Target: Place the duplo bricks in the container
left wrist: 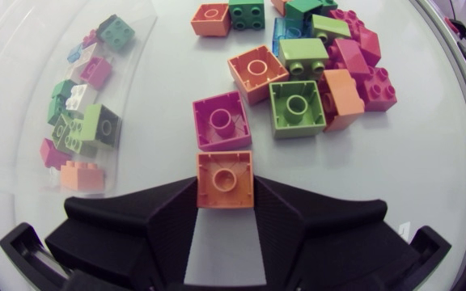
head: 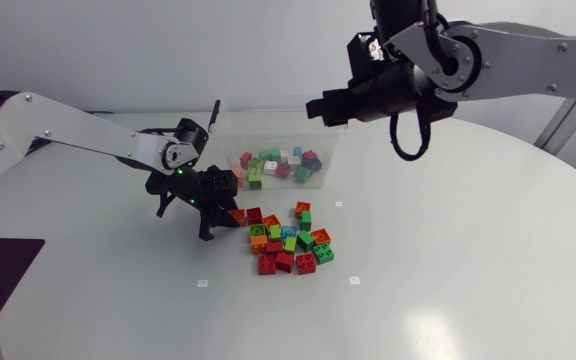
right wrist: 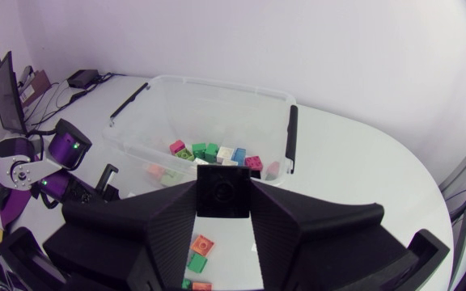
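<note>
—Starting with print: can any writing be read?

—Small white marks (head: 202, 283) are seen on the table (head: 448, 260), but whether anything is printed on them cannot be told.

—How is the left gripper (left wrist: 225, 194) found?

—It is closed on an orange brick (left wrist: 224, 179). The brick is pressed from both sides by the fingertips, with its hollow underside turned to the wrist camera. It is held at the near edge of the loose pile (head: 286, 245) on the table. A pink brick (left wrist: 222, 120) is seen just ahead of it, touching or nearly so, and a green brick (left wrist: 296, 107) lies beside that one.

—And the right gripper (right wrist: 222, 200)?

—A black brick (right wrist: 222, 187) is gripped on two sides between its fingers, which are closed onto it. In the head view this gripper is raised above the table at the right-hand rim of the container (head: 230, 128).

—What is held in the container?

—The clear tub is set behind the pile, between the two arms. Bricks (head: 273, 165) in pink, green, white and orange are scattered over its floor in one loose layer, and a black handle (right wrist: 291, 137) is fitted at its end. Red, green, orange and blue bricks are left in the pile in front of it, well apart from the right gripper.
</note>
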`<state>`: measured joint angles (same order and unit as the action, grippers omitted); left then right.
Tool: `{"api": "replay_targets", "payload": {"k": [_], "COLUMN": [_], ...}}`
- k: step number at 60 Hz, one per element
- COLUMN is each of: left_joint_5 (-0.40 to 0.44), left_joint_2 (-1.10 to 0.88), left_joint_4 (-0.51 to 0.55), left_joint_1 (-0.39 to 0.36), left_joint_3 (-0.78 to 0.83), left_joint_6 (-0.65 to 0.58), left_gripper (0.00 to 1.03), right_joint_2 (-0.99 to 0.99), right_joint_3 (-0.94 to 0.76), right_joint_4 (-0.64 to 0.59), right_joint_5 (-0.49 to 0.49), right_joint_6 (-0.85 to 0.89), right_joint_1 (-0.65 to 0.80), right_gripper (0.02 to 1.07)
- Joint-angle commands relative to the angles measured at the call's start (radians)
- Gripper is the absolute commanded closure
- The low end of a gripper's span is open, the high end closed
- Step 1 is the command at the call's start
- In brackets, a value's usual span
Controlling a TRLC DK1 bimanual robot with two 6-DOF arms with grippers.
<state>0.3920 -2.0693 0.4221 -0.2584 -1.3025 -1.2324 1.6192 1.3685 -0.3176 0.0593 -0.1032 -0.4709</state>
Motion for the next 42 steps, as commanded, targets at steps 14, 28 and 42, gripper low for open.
{"api": "replay_targets", "payload": {"k": [14,28,42], "left_joint_5": [0.031,0.068,0.102], "left_joint_2": [0.202,0.383,0.543], "left_joint_4": [0.061,0.061,0.096], "left_joint_1": [0.028,0.064,0.073], "left_joint_3": [0.169,0.215,0.203], "left_joint_6": [-0.042,-0.024,0.031], "left_gripper": [0.74,0.74,0.74], "right_joint_2": [0.168,0.277,0.412], "right_joint_3": [0.116,0.230,0.394], "right_joint_4": [0.086,0.094,0.015], "right_joint_5": [0.042,0.050,0.065], "right_joint_6": [0.007,0.011,0.010], "right_joint_1": [-0.021,-0.018,-0.023], "right_gripper": [0.66,0.66,0.40]}}
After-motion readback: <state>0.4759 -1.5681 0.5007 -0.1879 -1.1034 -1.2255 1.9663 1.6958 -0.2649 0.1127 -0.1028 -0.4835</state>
